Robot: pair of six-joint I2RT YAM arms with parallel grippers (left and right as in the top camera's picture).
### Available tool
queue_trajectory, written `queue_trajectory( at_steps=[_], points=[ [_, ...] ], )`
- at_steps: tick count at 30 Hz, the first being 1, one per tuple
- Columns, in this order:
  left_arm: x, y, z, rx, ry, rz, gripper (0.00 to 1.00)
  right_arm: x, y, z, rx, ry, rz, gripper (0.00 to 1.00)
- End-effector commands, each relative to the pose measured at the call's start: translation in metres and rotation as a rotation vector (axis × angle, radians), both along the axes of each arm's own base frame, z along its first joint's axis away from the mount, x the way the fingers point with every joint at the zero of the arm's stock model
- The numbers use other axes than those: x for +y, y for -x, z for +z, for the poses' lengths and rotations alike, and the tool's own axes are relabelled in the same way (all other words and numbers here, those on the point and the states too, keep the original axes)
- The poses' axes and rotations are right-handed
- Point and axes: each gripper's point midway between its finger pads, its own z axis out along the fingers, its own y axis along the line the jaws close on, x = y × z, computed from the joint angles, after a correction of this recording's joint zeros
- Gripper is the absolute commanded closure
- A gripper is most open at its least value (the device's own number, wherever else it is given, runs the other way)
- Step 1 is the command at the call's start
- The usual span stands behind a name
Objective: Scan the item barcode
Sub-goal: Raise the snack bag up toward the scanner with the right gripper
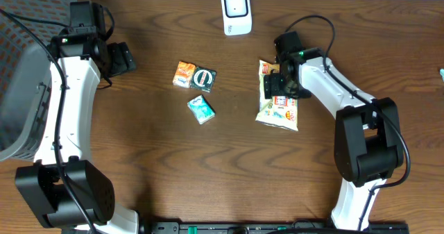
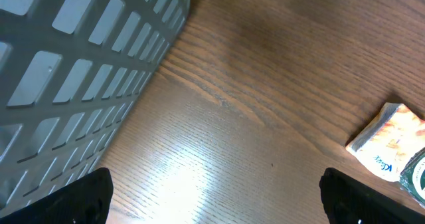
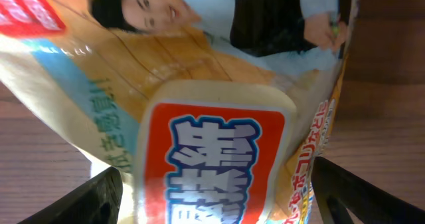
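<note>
Right gripper (image 1: 283, 87) is down over the snack bag (image 1: 279, 113), right of centre and near side of the white scanner (image 1: 236, 12) at the far edge. Makes sense as a pick: the bag lies flat with its printed front up, so any barcode is likely underneath and it needs lifting and turning toward the scanner window. In the wrist view the bag fills the frame between the two fingers (image 3: 99, 197), one at each edge. Jaws stand wide, but I can't tell whether they're clamped on it or just straddling. No barcode visible from any camera. Left gripper (image 1: 125, 57) is parked far left beside the grey basket (image 1: 17, 81), jaws fully apart with only bare table between them. Looks like it's keeping clear, with the basket probably the drop-off for scanned items. Three small packs wait mid-table, well left of the bag: orange pack (image 1: 184, 74) touching the dark green pack (image 1: 204, 79), teal pack (image 1: 201, 110) just nearer. Next move needs a firm hold, since crinkly film slips.
</note>
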Motion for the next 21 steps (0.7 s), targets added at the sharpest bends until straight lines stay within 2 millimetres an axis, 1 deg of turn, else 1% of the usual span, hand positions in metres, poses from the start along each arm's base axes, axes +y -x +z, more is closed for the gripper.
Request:
queue_trajectory(
  at_steps=[1,5,6,7,8,10,12,14,15,19,21],
  points=[
    [0.0004,0.0010,-0.0056,0.018,0.001,-0.007,0.02,0.0051,0.0121,-0.0140,0.042,-0.031,0.006,0.19],
    [0.0004,0.0010,-0.0056,0.018,0.001,-0.007,0.02,0.0044,0.0145,-0.0172,0.046,-0.030,0.006,0.24],
    [0.0004,0.0010,-0.0056,0.018,0.001,-0.007,0.03,0.0046,0.0142,-0.0172,0.045,-0.030,0.006,0.27],
    [0.0004,0.0010,-0.0056,0.018,0.001,-0.007,0.02,0.0048,0.0137,-0.0171,0.043,-0.031,0.006,0.33],
    [0.0004,0.0010,-0.0056,0.018,0.001,-0.007,0.03,0.0048,0.0131,-0.0170,0.040,-0.031,0.006,0.40],
    [0.0004,0.0010,-0.0056,0.018,0.001,-0.007,0.03,0.0049,0.0129,-0.0170,0.039,-0.032,0.006,0.51],
    [0.0004,0.0010,-0.0056,0.018,0.001,-0.007,0.03,0.0051,0.0130,-0.0170,0.040,-0.032,0.006,0.65],
    [0.0004,0.0010,-0.0056,0.018,0.001,-0.007,0.02,0.0050,0.0131,-0.0170,0.040,-0.032,0.006,0.91],
    [0.0006,0.0011,-0.0056,0.018,0.001,-0.006,0.02,0.0050,0.0132,-0.0171,0.041,-0.032,0.006,0.99],
    [0.0004,0.0010,-0.0056,0.018,0.001,-0.007,0.02,0.0053,0.0118,-0.0160,0.036,-0.033,0.006,0.99],
    [0.0004,0.0010,-0.0056,0.018,0.001,-0.007,0.02,0.0062,0.0078,-0.0126,0.024,-0.036,0.006,0.99]
  ],
)
